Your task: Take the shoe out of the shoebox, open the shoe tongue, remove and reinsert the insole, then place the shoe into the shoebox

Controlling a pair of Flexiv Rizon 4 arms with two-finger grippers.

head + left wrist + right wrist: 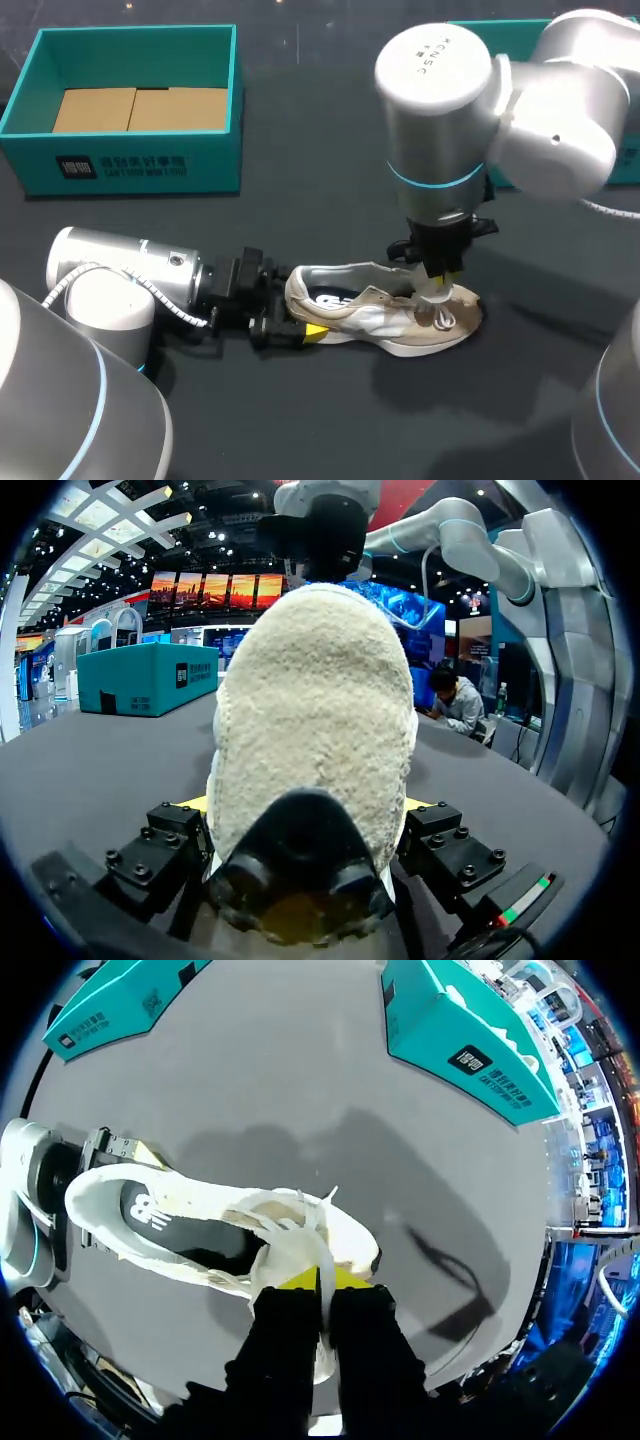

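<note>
Two holds on the shoe (380, 318): left gripper (305, 805) clamps its heel (315, 700), right gripper (322, 1278) pinches the tongue (290, 1245)

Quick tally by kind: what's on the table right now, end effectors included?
Teal boxes: 2
Shoe: 1
End effectors, left and right: 2
Total: 5

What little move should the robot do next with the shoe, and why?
Probably the right end effector should pull the tongue up and toward the toe. It is pinched on the tongue, the left end effector grips the shoe at its heel to steady it, and the insole sits inside.
</note>
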